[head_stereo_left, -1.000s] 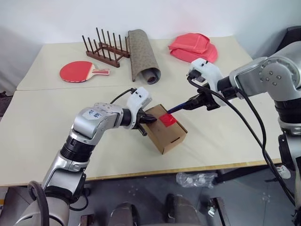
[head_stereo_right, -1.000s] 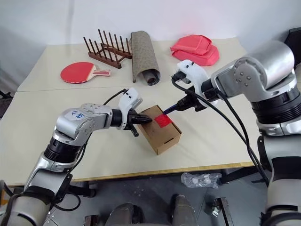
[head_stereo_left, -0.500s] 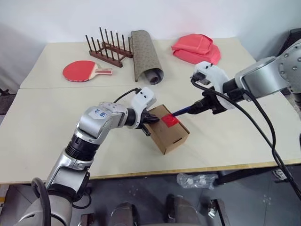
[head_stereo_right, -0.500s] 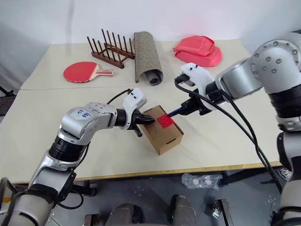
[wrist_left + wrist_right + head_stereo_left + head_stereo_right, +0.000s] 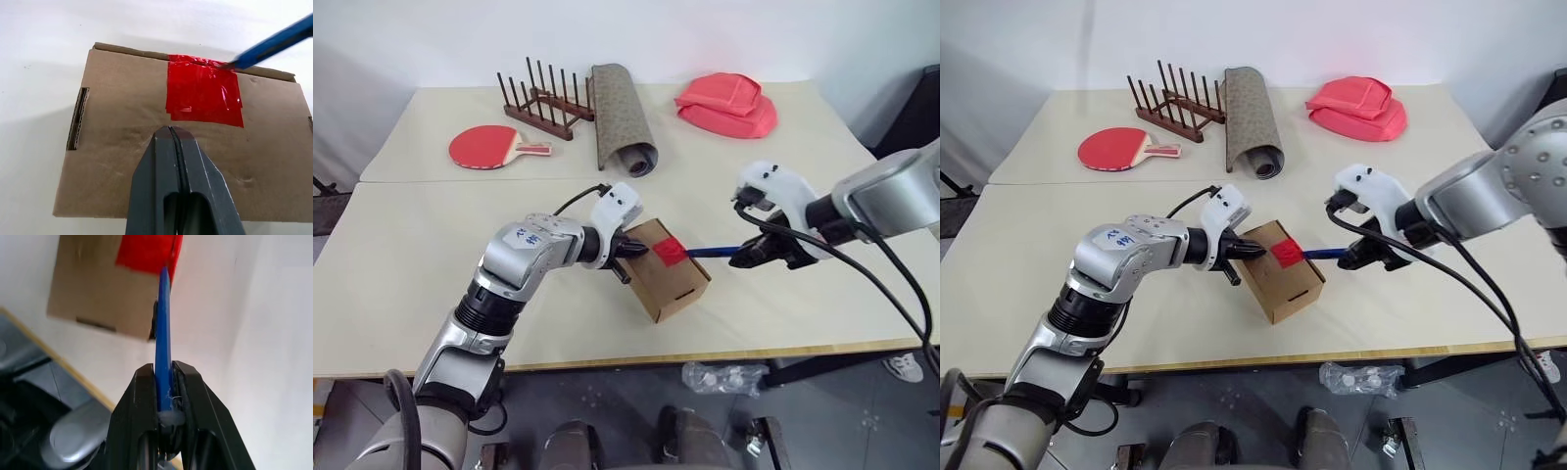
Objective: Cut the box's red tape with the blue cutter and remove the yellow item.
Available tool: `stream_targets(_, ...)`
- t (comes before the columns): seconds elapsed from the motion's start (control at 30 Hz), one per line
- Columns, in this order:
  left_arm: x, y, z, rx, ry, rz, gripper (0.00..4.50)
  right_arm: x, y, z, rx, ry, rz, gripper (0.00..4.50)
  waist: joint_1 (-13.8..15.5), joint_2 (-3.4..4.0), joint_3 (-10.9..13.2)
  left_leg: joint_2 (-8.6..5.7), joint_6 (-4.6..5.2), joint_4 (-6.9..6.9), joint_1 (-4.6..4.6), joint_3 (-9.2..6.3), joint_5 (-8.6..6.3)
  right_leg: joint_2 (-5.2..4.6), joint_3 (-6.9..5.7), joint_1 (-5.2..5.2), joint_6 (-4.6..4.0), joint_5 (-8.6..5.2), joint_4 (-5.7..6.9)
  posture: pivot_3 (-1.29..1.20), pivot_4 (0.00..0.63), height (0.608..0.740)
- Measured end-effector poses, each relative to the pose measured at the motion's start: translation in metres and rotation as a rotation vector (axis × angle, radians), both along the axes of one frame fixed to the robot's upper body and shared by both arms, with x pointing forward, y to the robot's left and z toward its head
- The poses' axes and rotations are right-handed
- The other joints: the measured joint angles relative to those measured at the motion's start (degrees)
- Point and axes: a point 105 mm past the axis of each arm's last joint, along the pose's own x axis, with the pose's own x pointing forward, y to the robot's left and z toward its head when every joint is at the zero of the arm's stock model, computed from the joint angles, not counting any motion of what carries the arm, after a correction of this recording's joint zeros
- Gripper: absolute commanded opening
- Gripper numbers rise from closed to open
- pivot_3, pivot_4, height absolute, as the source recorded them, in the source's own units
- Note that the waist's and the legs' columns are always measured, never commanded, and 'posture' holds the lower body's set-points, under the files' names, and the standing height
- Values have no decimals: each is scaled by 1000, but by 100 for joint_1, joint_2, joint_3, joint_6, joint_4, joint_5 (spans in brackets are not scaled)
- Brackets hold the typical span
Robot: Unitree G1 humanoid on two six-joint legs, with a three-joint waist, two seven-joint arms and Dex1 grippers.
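Table (image 5: 401, 264): box (image 5: 671, 279) sits near the front edge, centre, flaps down. Further back are a rolled mat (image 5: 622, 117), a red paddle (image 5: 484, 147) and a wooden rack (image 5: 538, 98). Left gripper (image 5: 171, 134), fingers pressed together, tips resting on the box top. Right gripper (image 5: 164, 374) pinching the blue cutter (image 5: 1320, 254), tip at the red tape (image 5: 203, 90) on the edge facing that gripper. Tape looks uncut. Yellow item: can't tell.

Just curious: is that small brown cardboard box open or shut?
Shut: the brown cardboard box has flaps flat, red tape patch across them.
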Motion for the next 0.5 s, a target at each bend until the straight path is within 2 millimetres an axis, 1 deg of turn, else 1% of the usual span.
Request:
stream_targets(0.1,1,2,0,1,1,6,0,-9,-7,-1,5,35,11,161,1,0,-1,4,12,1,-1,0,-10,0,-1,0,-3,2,-3,0,150,740)
stream_targets(0.17,1,3,-1,3,2,10,0,-11,-10,2,16,31,15,161,-2,2,-1,22,26,1,-1,0,-19,0,-2,0,-6,4,-3,0,150,740)
stream_targets(0.3,3,4,0,4,3,14,0,-11,-11,5,26,10,32,161,-1,4,-3,29,23,1,-3,0,-20,2,-8,0,-13,10,-10,0,150,740)
stream_targets(0.33,3,4,0,4,3,14,0,-11,-12,9,44,0,37,161,-2,5,-3,29,22,1,-3,0,-20,2,-9,0,-13,11,-11,0,150,740)
stream_targets(0.4,3,4,-1,4,4,15,0,-10,-12,22,92,-45,49,161,0,11,-3,29,19,1,-5,0,-18,2,-10,-2,-13,12,-12,0,150,740)
stream_targets(0.47,3,4,-1,-1,6,18,0,-6,-13,41,193,-147,72,161,1,6,-6,19,16,0,-6,0,-19,10,-14,1,-14,13,-20,0,150,740)
stream_targets(0.5,4,5,0,-11,8,22,0,-1,-18,51,243,-215,62,161,-5,0,-9,18,9,-1,-8,1,-15,11,-17,1,-15,18,-23,0,150,740)
